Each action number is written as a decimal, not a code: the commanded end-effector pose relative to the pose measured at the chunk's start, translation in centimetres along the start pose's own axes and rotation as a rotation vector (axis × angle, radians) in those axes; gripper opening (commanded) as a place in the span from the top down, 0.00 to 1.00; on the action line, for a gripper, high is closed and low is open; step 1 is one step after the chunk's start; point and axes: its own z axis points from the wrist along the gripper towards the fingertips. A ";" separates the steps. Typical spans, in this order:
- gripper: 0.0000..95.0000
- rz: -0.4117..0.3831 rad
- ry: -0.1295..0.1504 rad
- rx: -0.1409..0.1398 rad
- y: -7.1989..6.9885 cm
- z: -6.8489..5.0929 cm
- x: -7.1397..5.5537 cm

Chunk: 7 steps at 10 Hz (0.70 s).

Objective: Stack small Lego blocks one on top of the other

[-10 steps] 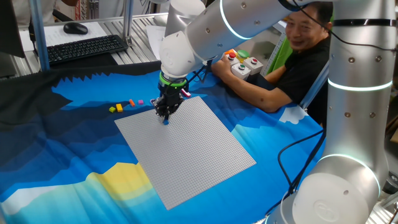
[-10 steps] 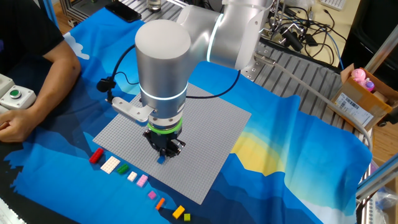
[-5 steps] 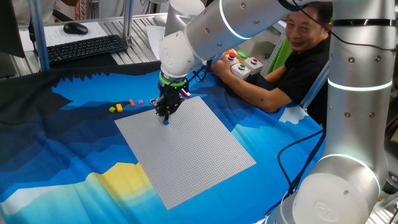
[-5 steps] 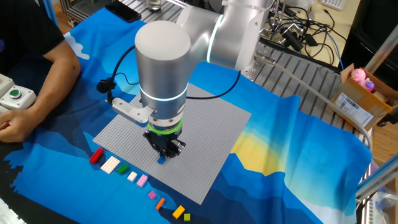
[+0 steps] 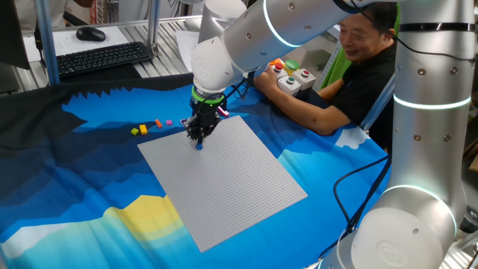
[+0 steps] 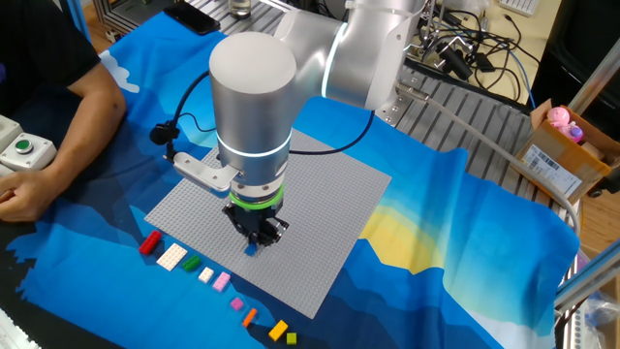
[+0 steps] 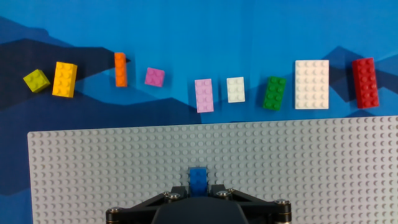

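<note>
My gripper (image 7: 198,188) is shut on a small blue Lego block (image 7: 198,178) and holds it down on the grey baseplate (image 7: 311,168) near its edge. The gripper (image 5: 199,139) and the blue block (image 5: 199,146) also show in both fixed views. A row of loose blocks lies on the blue cloth beyond the plate: lime (image 7: 37,80), yellow (image 7: 64,79), orange (image 7: 120,69), pink (image 7: 155,77), lilac (image 7: 204,95), small white (image 7: 236,89), green (image 7: 274,93), large white (image 7: 311,84) and red (image 7: 365,82).
A man (image 5: 351,75) sits at the table's side, hands by grey button boxes (image 5: 290,77). A keyboard (image 5: 103,57) lies behind the cloth. Cables (image 6: 465,48) and a cardboard box (image 6: 562,145) lie past the far edge.
</note>
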 end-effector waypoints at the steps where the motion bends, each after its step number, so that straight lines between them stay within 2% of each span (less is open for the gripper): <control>1: 1.00 -0.001 0.001 0.001 0.0 -0.1 0.0; 4: 1.00 0.013 0.001 0.001 0.0 -0.1 0.0; 7: 1.00 0.015 0.012 0.009 0.0 -0.1 0.0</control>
